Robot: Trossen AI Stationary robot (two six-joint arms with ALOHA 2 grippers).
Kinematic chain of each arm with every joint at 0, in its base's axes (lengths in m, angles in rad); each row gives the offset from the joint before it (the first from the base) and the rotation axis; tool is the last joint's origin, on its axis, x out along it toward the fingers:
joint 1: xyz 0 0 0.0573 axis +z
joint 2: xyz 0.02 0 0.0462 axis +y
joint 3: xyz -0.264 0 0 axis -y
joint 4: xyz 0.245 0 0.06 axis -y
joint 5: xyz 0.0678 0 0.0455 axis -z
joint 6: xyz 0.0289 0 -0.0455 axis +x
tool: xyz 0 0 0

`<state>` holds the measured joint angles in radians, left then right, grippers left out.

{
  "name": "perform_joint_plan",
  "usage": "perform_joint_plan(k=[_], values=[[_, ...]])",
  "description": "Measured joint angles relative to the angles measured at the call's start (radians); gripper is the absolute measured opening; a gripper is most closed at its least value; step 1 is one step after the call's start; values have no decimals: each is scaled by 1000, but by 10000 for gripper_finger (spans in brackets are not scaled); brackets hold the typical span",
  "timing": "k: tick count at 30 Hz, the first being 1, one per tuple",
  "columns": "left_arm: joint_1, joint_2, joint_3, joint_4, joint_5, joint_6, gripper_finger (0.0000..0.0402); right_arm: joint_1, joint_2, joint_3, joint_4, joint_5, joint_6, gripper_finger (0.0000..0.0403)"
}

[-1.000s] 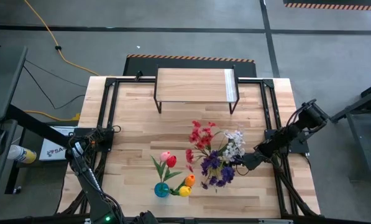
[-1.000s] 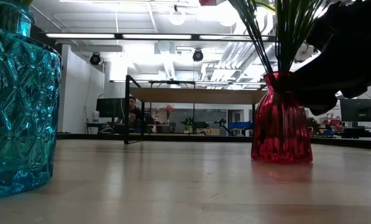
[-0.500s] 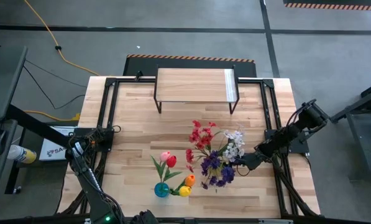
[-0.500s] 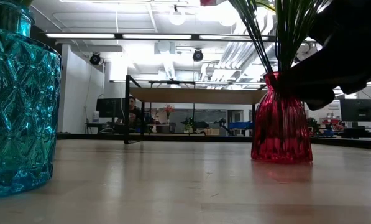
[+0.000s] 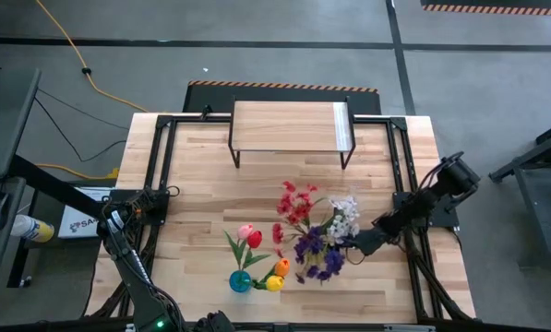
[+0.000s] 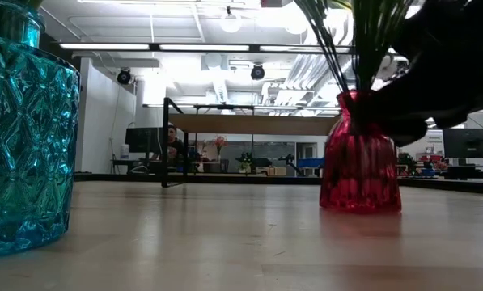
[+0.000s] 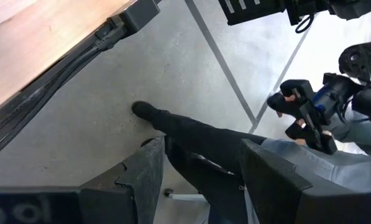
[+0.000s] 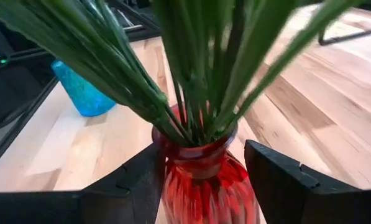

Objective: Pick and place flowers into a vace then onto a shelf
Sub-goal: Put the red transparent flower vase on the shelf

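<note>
Straddling red vase (image 5: 323, 262) with right pincer (image 5: 353, 244) mid-worktop (image 5: 201, 166), shelf (image 5: 289, 126) well apart; low: vase touching worktop; right wrist: 2 fingers (image 8: 284, 186) around neck, flowers (image 8: 191, 56) upright, lift level; left pincer (image 7: 201, 180) spread, off-worktop

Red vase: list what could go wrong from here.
1. The right gripper straddles only the narrow neck of the red vase; the tall flowers make it top-heavy, so it may tip or slip.
2. Moving to the shelf, it must clear the raised top.
3. The blue vase stands close by.
</note>
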<state>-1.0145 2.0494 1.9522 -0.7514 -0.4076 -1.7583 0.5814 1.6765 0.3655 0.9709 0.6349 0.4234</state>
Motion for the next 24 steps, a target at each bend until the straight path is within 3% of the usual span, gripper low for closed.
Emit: perform_joint_plan(k=[14,24], values=[[0,0,0,0,12,0,239,-39,70,75,2,-8,-33,206],[0,0,0,-11,14,26,239,-39,70,75,7,13,-44,158]])
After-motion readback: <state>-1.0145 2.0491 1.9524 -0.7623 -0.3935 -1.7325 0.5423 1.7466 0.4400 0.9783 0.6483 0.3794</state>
